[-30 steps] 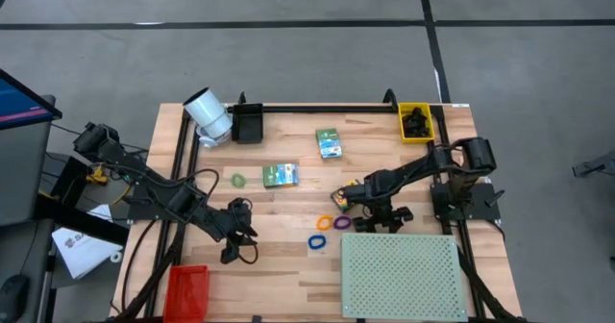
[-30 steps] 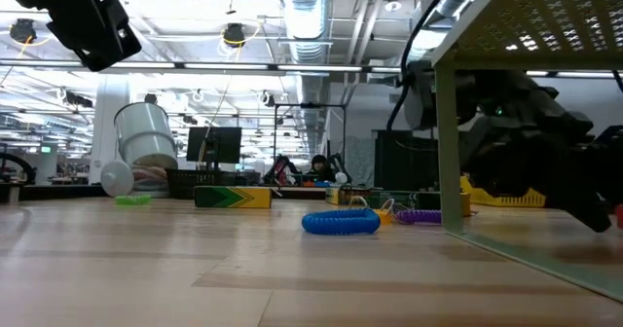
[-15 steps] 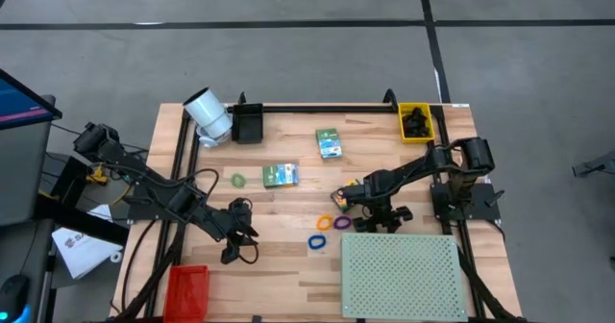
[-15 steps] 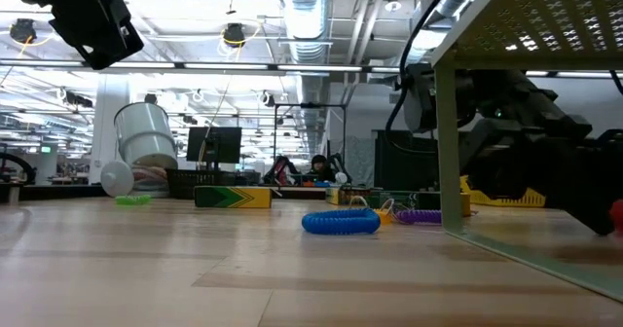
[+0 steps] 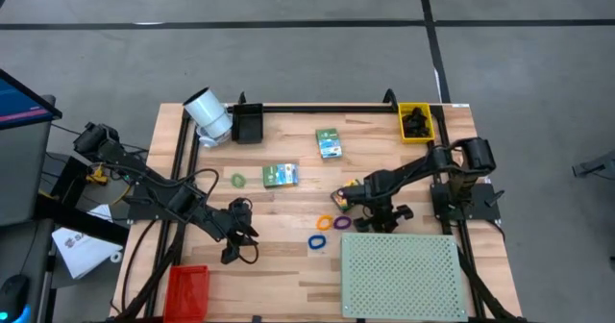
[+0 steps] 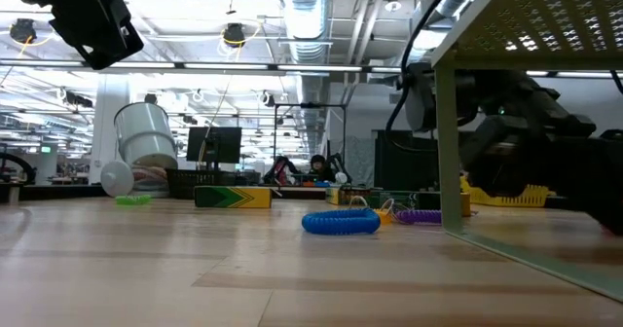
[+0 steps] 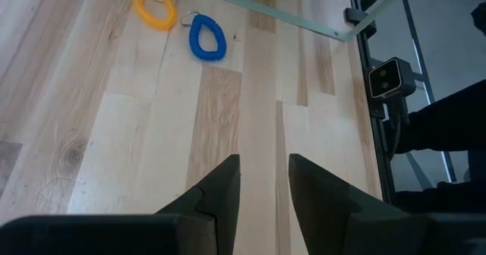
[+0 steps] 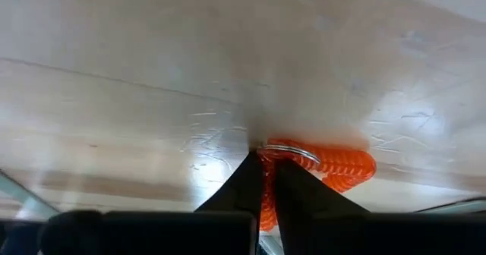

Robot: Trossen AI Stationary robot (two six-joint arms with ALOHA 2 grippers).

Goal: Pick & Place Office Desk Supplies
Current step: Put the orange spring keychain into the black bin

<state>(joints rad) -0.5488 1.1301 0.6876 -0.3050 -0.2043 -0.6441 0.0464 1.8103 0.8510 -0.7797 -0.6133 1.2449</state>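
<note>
From above, my right gripper [image 5: 338, 200] sat low on the table [image 5: 288, 265], close to the orange ring [image 5: 326, 223] and purple ring [image 5: 343, 222], with the blue ring [image 5: 317, 241] a little farther from the perforated board [image 5: 401, 275] than the purple one. My left gripper [image 5: 233, 253] waited near the red bin [image 5: 186, 288]. Most supplies were unsorted, I judged: a green ring [image 5: 237, 180], two green boxes [image 5: 281, 175] [image 5: 330, 143] lay loose, while black clips sat in the yellow bin [image 5: 416, 121]. The black holder [image 5: 247, 124] and tipped white cylinder [image 5: 208, 114] stood at the far edge.

From table height, the blue ring [image 6: 340, 221] lay in the open, the purple one [image 6: 421, 215] behind it, and my right fingers were at the picture's right edge, so the grip could not be read there.

Through my left wrist camera, my fingers [image 7: 220, 190] stood apart over bare wood, holding nothing; the blue ring [image 7: 207, 39] and an orange ring [image 7: 154, 9] lay well ahead.

Through my right wrist camera, my fingers [image 8: 250, 179] were pinched together on a bright orange coiled ring [image 8: 334, 164], at its metal loop. Which ring this was in the overhead picture I could not tell; my arm covered it there.
</note>
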